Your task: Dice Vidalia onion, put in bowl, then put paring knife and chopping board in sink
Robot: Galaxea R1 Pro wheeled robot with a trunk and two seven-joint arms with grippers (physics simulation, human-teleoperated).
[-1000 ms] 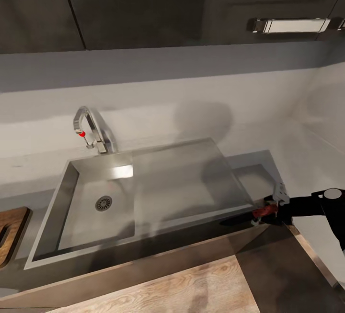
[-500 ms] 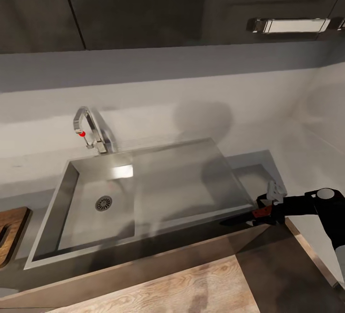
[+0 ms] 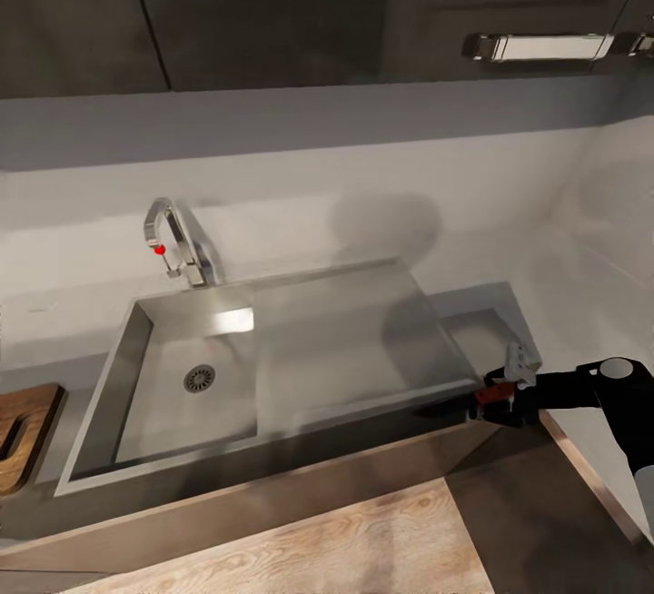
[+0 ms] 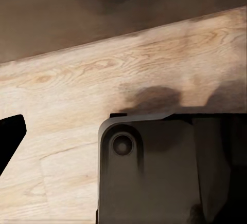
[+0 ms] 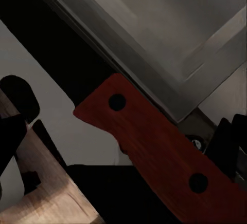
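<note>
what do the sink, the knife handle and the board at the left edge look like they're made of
The sink looks like brushed steel: grey, with soft dull reflections. The knife handle, under the right gripper, is smooth flat red with two dark holes like rivet holes, so plastic or painted wood; the look leaves it open. The board looks like brown wood, with visible grain.
</note>
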